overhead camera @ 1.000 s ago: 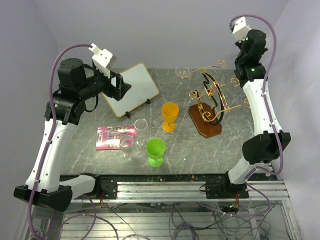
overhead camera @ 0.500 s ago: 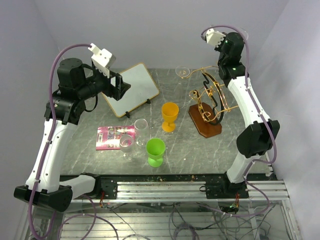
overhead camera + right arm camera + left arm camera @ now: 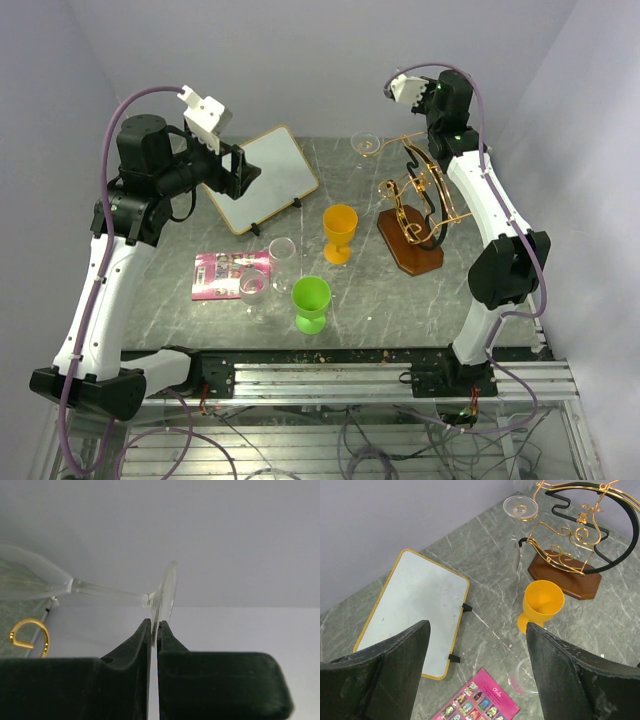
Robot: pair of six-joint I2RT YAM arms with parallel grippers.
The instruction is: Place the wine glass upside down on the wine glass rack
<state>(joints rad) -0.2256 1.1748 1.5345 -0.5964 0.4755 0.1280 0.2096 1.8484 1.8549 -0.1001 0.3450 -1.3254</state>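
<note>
My right gripper point(image 3: 154, 630) is shut on the edge of the round foot of a clear wine glass point(image 3: 110, 593). The glass hangs upside down, bowl below the foot, in front of the back wall. In the top view the right gripper point(image 3: 440, 93) is high above the far side of the wine glass rack point(image 3: 418, 205), a stand of gold wire and a black arch on a brown wooden base. One gold curl point(image 3: 30, 637) of the rack shows low in the right wrist view. My left gripper point(image 3: 236, 172) is open and empty, held high over the table's left side.
Another clear glass point(image 3: 365, 145) is at the rack's far left arm, foot uppermost. An orange cup point(image 3: 340, 230), a green cup point(image 3: 310, 300), two clear glasses point(image 3: 282, 250) point(image 3: 254, 286), a pink card point(image 3: 228, 273) and a yellow-framed white board point(image 3: 265, 178) stand on the marble table point(image 3: 370, 300).
The right arm has swung left from the far right corner to above the rack's far side, carrying the glass. The left arm has not moved.
</note>
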